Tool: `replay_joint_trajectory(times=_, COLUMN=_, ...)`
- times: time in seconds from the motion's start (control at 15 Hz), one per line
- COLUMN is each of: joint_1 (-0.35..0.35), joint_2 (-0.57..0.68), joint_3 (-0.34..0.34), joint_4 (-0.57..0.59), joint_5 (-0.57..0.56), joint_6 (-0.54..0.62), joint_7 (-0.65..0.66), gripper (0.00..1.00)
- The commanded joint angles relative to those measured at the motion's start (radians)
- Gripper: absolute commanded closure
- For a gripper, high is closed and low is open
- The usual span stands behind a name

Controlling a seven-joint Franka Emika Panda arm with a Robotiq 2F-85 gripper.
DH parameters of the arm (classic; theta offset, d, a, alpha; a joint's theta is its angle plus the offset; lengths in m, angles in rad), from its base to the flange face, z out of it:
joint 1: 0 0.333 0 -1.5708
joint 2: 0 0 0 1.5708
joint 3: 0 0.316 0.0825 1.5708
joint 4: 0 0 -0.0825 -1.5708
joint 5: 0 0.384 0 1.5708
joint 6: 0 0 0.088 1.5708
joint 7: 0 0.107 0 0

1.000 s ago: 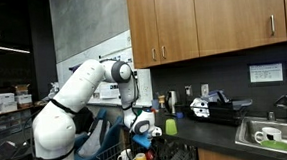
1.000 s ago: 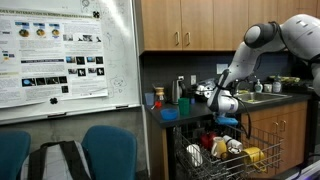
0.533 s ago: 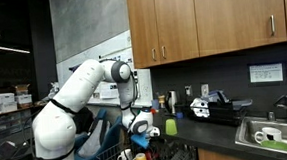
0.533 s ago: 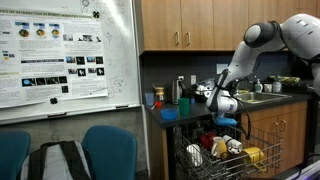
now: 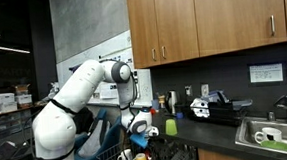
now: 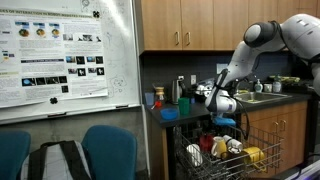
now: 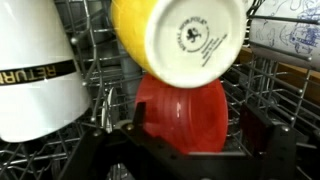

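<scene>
In the wrist view a red cup (image 7: 183, 115) lies in the wire dish rack (image 7: 270, 85), between the two fingers of my gripper (image 7: 182, 122). The jaws stand wide apart, one on each side of the cup, with a small gap on the right. A yellow cup (image 7: 180, 40) with a white stamped base sits just beyond the red one. A white mug (image 7: 35, 75) with gold lettering on a black band stands to the left. In both exterior views the gripper (image 5: 139, 133) (image 6: 224, 115) hangs low over the rack (image 5: 123, 159) (image 6: 215, 160) of the open dishwasher.
The counter (image 5: 212, 131) holds a green cup (image 5: 170, 126), bottles and a black appliance (image 5: 215, 108), with a sink (image 5: 272, 134) beyond. Wooden cabinets (image 5: 210, 21) hang above. Blue chairs (image 6: 105, 150) and a whiteboard (image 6: 60, 60) stand beside the dishwasher.
</scene>
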Motion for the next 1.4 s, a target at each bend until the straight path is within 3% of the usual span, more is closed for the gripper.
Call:
replay_joint_trajectory(times=0.0, joint_1=-0.013, joint_2=0.015, joint_3=0.014, joint_4=0.001, joint_5=-0.005, joint_6=0.007, joint_7=0.012, gripper=0.0)
replay_joint_trajectory(times=0.53, joint_1=0.006, joint_2=0.035, joint_3=-0.005, joint_4=0.035, joint_5=-0.02, joint_6=-0.001, joint_7=0.015, gripper=0.0)
replay_joint_trajectory(times=1.0, joint_1=0.113, joint_2=0.041, joint_3=-0.135, joint_4=0.067, joint_5=-0.084, joint_6=-0.039, joint_7=0.09, gripper=0.0)
replay_joint_trajectory(times=1.33, joint_1=0.105, joint_2=0.069, joint_3=-0.107, joint_4=0.095, joint_5=-0.089, joint_6=-0.046, joint_7=0.081, gripper=0.0)
